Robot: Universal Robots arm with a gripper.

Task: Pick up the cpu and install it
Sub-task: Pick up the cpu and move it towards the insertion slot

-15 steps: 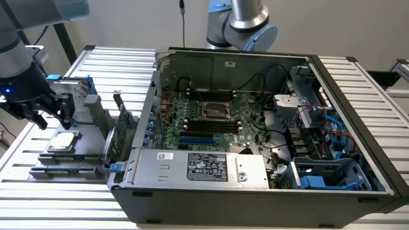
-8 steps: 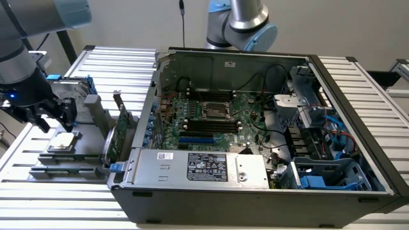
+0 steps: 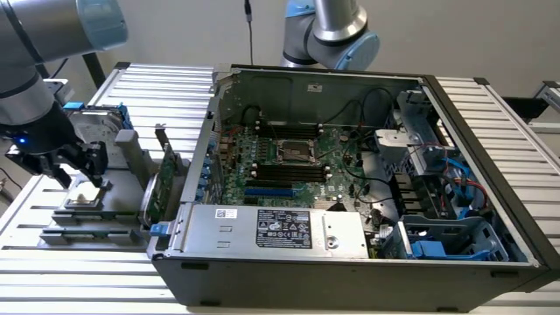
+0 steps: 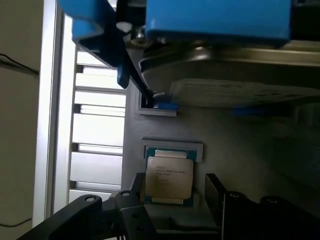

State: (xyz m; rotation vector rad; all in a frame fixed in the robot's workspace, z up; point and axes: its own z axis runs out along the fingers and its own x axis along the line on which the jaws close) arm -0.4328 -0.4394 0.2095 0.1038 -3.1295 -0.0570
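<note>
Gripper [image 3: 81, 178]: spread wide, low over the cpu [image 3: 85, 197], one finger on either side of it.
Cpu [image 4: 169, 177]: flat in a grey holder [image 3: 105, 215] on the counter [image 3: 79, 279], lower left of the exterior view.

black metal computer case [image 3: 350, 279], open | green motherboard [image 3: 341, 141] inside | blue-railed silver hard drive [image 3: 91, 126] beside it | slatted aluminium table [image 3: 516, 118]

Plain pale wall [image 3: 463, 33] behind a ribbed aluminium worktable [image 3: 512, 125], thin dark cable [image 3: 250, 29] against it.
</note>
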